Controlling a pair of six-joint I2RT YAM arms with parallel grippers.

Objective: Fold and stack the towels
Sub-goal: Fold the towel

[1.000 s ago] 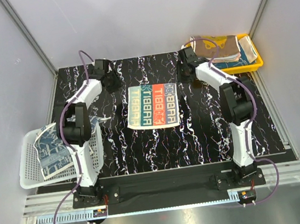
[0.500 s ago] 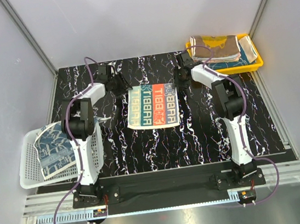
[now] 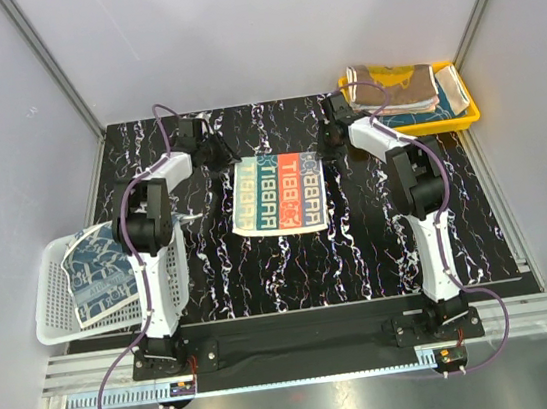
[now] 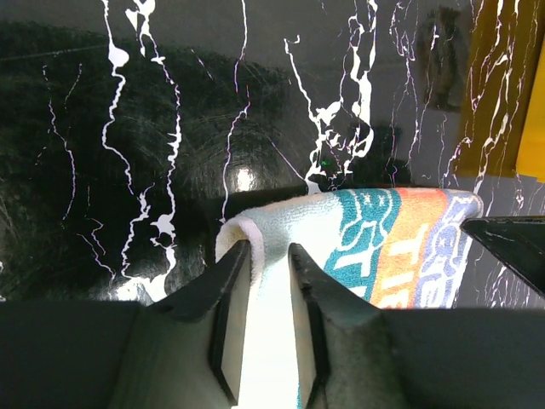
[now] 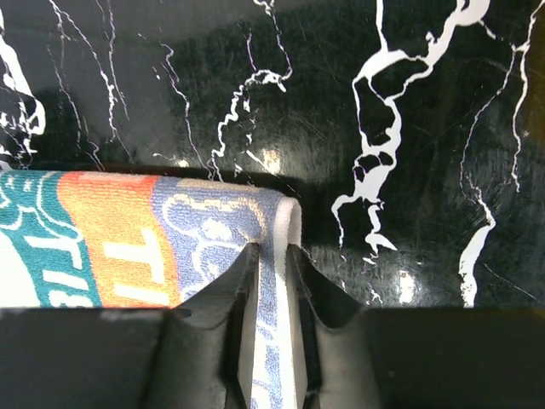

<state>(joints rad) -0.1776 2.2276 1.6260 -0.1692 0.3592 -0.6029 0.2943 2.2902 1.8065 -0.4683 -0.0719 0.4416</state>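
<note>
So the striped towel (image 3: 278, 192) is lying flat in the middle of the table (image 3: 359, 244), lettering up, already folded in half. What's changed in the last second is the arms: both elbows were bowed out wide, and now they've pulled in and the grippers have settled right onto the towel's two far corners. The towel itself hasn't budged. Close up, the left gripper (image 4: 268, 251) has its jaws nearly closed with the far-left corner pinched between them, the edge curling up a little just past the fingertips. The right gripper (image 5: 272, 251) is doing the same on the far-right corner, jaws squeezed down to a thin gap full of cloth. To me that reads as the grab being done and the next fold about to start, probably lifting that far edge and bringing it toward the near edge, though that's just my guess. Off to the far right, the tray (image 3: 471, 113) already holds some folded towels (image 3: 399, 87), and the basket (image 3: 56, 314) on the left still has a navy towel (image 3: 95, 268) waiting, so plenty left to do.
</note>
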